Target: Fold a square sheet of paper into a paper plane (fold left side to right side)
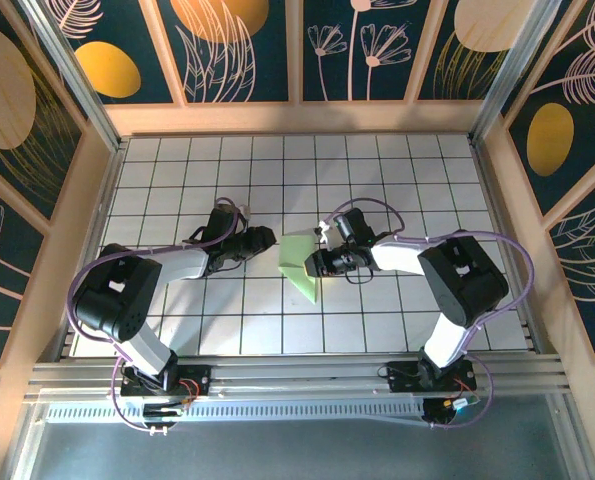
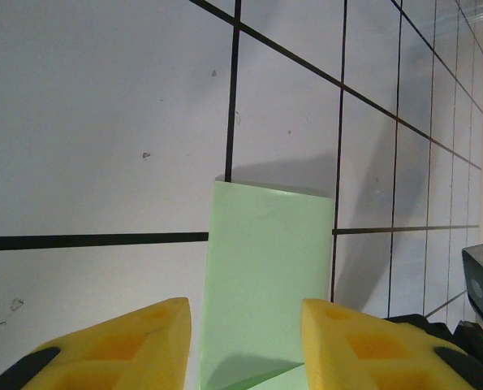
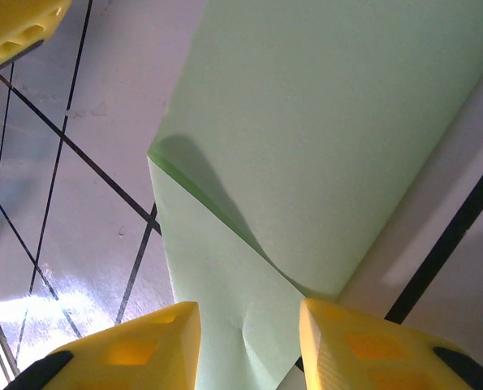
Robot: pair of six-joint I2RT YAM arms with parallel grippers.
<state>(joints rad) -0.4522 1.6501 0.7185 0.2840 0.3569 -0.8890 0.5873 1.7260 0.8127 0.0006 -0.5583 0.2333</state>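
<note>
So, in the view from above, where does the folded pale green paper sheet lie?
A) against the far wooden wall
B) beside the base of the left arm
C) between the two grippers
C: the folded pale green paper sheet lies with the left gripper at its left side and the right gripper at its right side.

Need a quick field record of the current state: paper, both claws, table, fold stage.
paper: pale green, folded into layers, tapering to a point toward the near edge
location: lying near the middle of the tiled table
left claw: open, at the paper's left side, pointing at it
right claw: open, at the paper's right side, low over a diagonal crease
fold stage: partly folded, not yet a finished dart
</note>
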